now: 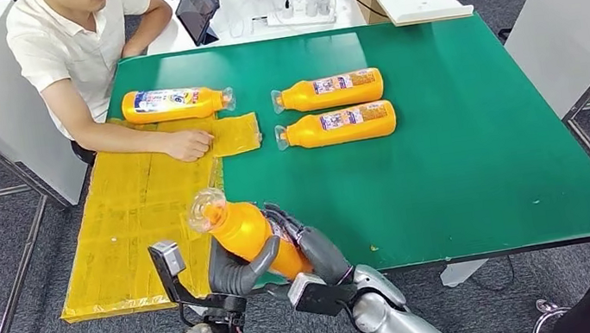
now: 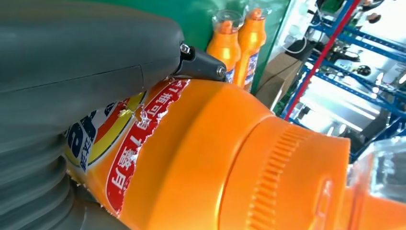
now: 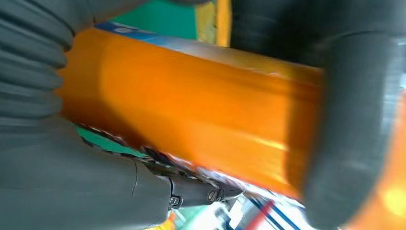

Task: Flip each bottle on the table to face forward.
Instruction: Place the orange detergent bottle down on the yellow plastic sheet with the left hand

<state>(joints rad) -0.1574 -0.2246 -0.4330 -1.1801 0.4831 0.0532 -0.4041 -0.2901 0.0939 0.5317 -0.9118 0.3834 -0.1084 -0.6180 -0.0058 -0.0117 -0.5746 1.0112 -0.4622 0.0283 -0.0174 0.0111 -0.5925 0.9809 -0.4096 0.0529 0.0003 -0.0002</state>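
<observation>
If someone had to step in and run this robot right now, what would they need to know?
The left hand holds one orange bottle: the left hand grips the held bottle, the right hand open around it, above the near table edge, cap pointing up and away.
Two bottles lie side by side on the green mat, labels showing.
A third bottle lies by a seated person's arm, label showing.
Done: cannot tell which were flipped.
Left: set the held bottle down label up.

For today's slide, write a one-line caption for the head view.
The left hand holds an orange bottle above the table's near edge; three more bottles lie beyond.
</observation>
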